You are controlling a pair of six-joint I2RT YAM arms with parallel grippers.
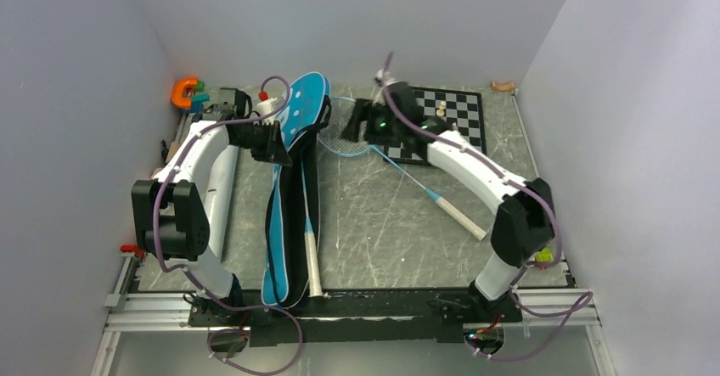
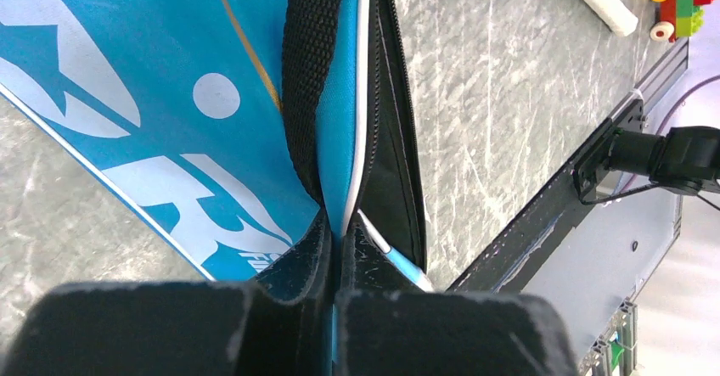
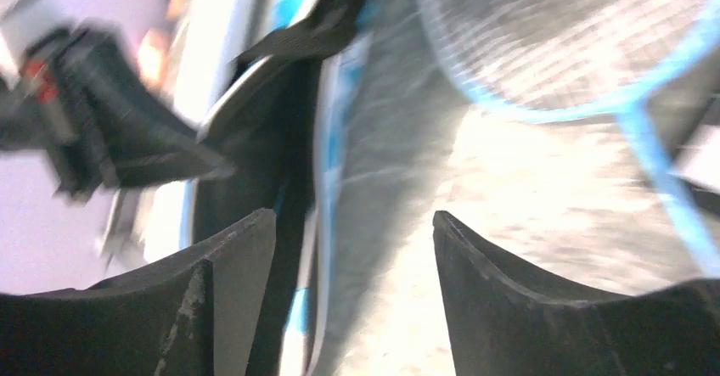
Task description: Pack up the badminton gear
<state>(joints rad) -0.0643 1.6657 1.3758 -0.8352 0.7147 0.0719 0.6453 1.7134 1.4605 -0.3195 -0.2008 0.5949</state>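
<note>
Blue nylon on the left of the top view: the bag point(image 1: 293, 181) lies long down the counter point(image 1: 382, 223), soft and floppy by the look of it, its upper flap held up. The left claw point(image 2: 334, 253) is pinched fully shut on the bag's piped rim, just beside the black strap point(image 2: 310, 79). Fabric like that sags, so the hemmed edge looks the right place to grip.

Inside the opened bag lies the first racket point(image 1: 312, 261), white handle toward the bottom of the frame.

Moving right, the second racket point(image 1: 458, 216) lies loose on the counter mid-frame, its head just beside the bag's top and its handle pointing lower right. Light and springy, I'd judge. The strings point(image 3: 577, 36) are the fragile part, so the stiff shaft or the handle is where to take it.

The right claw point(image 3: 352, 257) hangs over that head at upper centre, jaws spread wide, nothing between them. The chessboard point(image 1: 450, 113) sits just beyond, upper right.
</note>
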